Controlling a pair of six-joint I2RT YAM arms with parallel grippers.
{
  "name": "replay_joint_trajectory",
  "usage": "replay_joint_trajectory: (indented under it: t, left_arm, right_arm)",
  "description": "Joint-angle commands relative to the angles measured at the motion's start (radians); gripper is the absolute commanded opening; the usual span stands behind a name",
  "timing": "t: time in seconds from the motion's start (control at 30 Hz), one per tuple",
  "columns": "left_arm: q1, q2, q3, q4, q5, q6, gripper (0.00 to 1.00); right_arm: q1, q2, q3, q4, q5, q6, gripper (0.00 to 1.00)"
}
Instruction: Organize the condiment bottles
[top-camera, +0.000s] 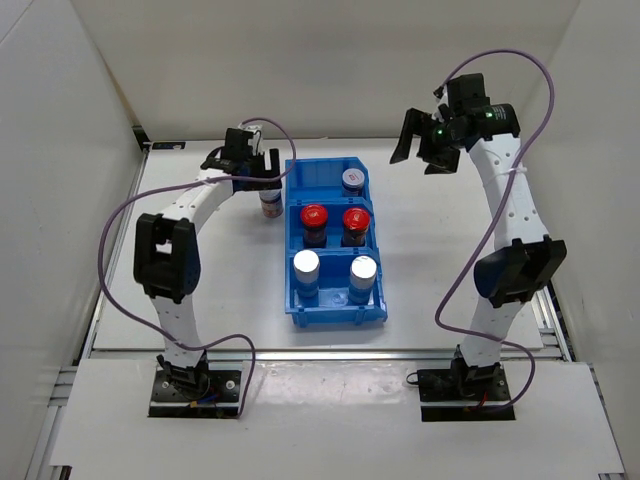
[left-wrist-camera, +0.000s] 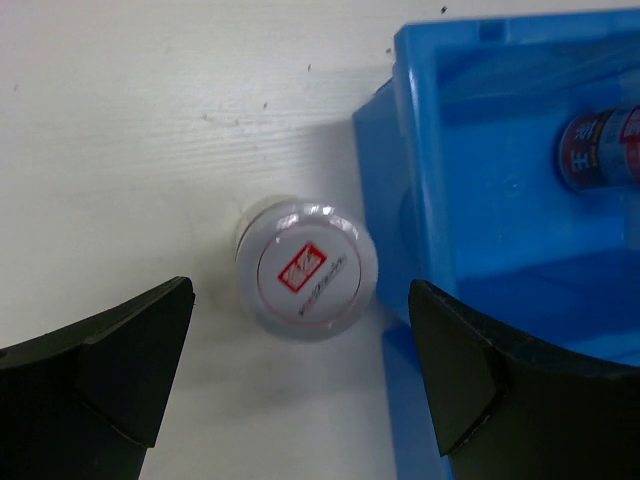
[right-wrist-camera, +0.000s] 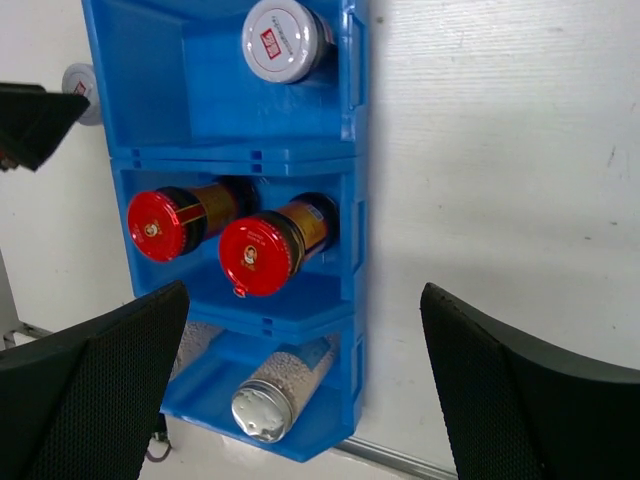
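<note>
A grey-lidded bottle (top-camera: 270, 205) stands on the table just left of the blue bin (top-camera: 335, 300). My left gripper (top-camera: 250, 165) is open above it. In the left wrist view the bottle's lid (left-wrist-camera: 305, 268) lies just ahead of the gap between the open fingers of the left gripper (left-wrist-camera: 300, 340), close to the bin wall (left-wrist-camera: 420, 180). The bin's far compartment holds the other grey-lidded bottle (top-camera: 352, 179). The middle one holds two red-capped bottles (top-camera: 313, 215) (top-camera: 356, 219). The near one holds two silver-topped bottles (top-camera: 306, 265) (top-camera: 363, 268). My right gripper (top-camera: 428, 140) is open, empty and raised right of the bin.
The right wrist view looks down on the bin (right-wrist-camera: 355, 150) with its bottles: grey lid (right-wrist-camera: 287, 40), red caps (right-wrist-camera: 160, 226) (right-wrist-camera: 260, 256), silver top (right-wrist-camera: 265, 400). White walls enclose the table on the left, back and right.
</note>
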Motion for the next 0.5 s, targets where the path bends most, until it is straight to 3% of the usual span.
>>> replay_joint_trajectory:
  t: [0.0, 0.23, 0.47]
  left_arm:
    - [0.032, 0.033, 0.112, 0.054, 0.105, 0.014, 1.0]
    - [0.065, 0.112, 0.178, 0.043, 0.131, -0.007, 1.0]
    - [0.065, 0.092, 0.066, 0.054, 0.176, -0.016, 1.0]
  right_arm:
    - [-0.031, -0.081, -0.017, -0.039, -0.023, -0.023, 1.0]
    - [-0.108, -0.109, -0.057, -0.039, -0.032, -0.023, 1.0]
    - [-0.13, -0.08, -0.024, -0.048, -0.05, -0.023, 1.0]
